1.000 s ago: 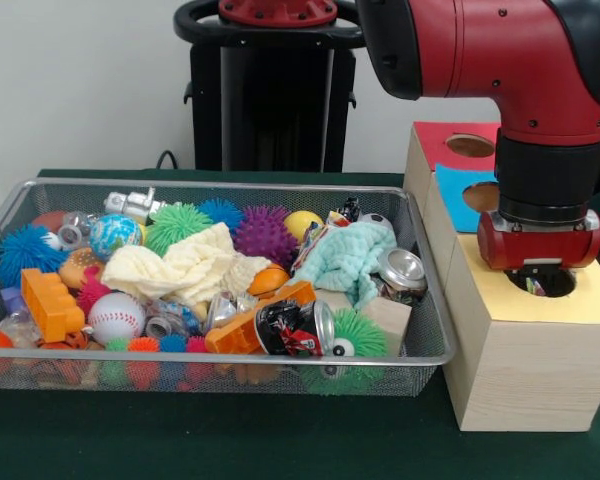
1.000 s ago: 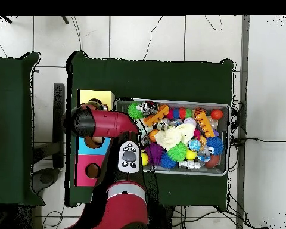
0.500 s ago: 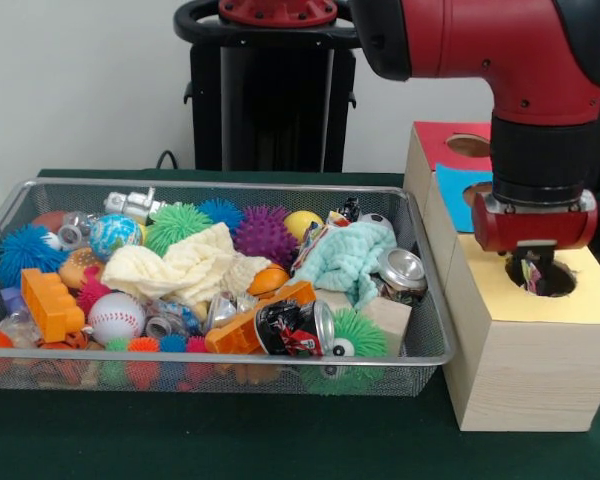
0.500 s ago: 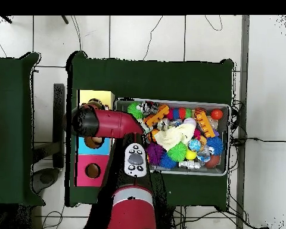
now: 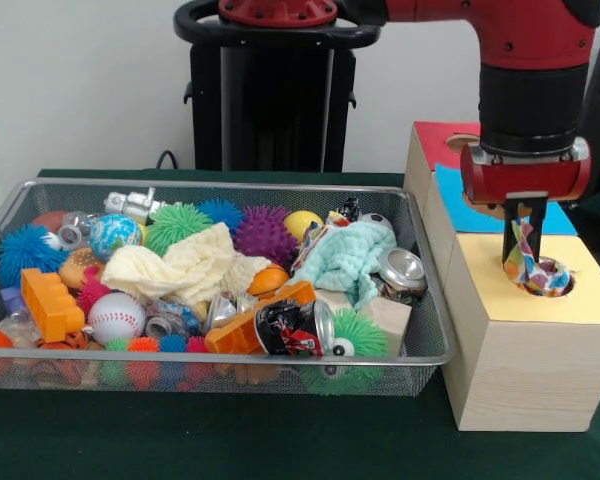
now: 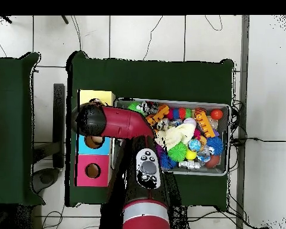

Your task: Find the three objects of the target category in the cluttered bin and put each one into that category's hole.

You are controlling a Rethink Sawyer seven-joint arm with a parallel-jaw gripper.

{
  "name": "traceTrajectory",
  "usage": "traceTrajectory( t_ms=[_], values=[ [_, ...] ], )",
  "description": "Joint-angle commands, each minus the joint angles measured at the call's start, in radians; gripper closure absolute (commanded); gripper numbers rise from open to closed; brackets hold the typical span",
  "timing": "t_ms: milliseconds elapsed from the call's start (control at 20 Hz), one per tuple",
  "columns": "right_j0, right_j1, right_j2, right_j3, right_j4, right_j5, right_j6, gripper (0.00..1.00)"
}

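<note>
The wire mesh bin [image 5: 230,186] sits on the green table, full of toys, and also shows in the overhead view [image 6: 229,140]. My gripper [image 5: 523,250] hangs just above the round hole [image 5: 568,284] in the yellow top [image 5: 505,300] of the wooden box. It is shut on a confetti-patterned cloth [image 5: 528,262]. The cloth's lower end lies in the hole's mouth. In the overhead view the red arm [image 6: 109,121] covers the gripper and the hole, and only the yellow top's far part [image 6: 96,96] shows. I cannot make out any other confetti cloth in the bin.
The blue-topped box [image 5: 458,205] and the red-topped box [image 5: 438,140] stand behind the yellow one. In the bin lie a cream cloth [image 5: 185,265], a mint-green cloth [image 5: 350,260], crushed cans, spiky balls, a baseball [image 5: 115,316] and an orange brick [image 5: 50,303].
My gripper has risen out of the yellow box's hole. The confetti cloth has come up with it and now shows between the fingers. The arm's upper part has shifted a little farther over the bin's side.
</note>
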Motion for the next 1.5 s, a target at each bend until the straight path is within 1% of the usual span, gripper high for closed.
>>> traceTrajectory(
  t_ms=[50,100,150,300,450,600,750,1100,1450,1500],
  values=[
    [0.005,0.013,0.017,0.056,-0.01,0.077,0.156,1.0],
    [0.02,0.042,0.003,0.036,-0.015,0.066,0.171,1.0],
    [0.051,0.094,-0.029,-0.004,-0.021,0.047,0.2,1.0],
    [0.09,0.171,-0.072,-0.067,-0.013,0.029,0.234,1.0],
    [0.105,0.203,-0.088,-0.074,0.004,-0.01,0.249,1.0],
    [0.112,0.236,-0.088,-0.08,0.029,-0.092,0.273,1.0],
    [0.112,0.239,-0.082,-0.074,0.038,-0.115,0.266,1.0],
    [0.125,0.246,-0.099,-0.071,0.05,-0.144,0.251,1.0],
    [0.138,0.25,-0.117,-0.077,0.052,-0.126,0.239,1.0],
    [0.139,0.252,-0.121,-0.082,0.056,-0.122,0.236,0.0]
  ],
)
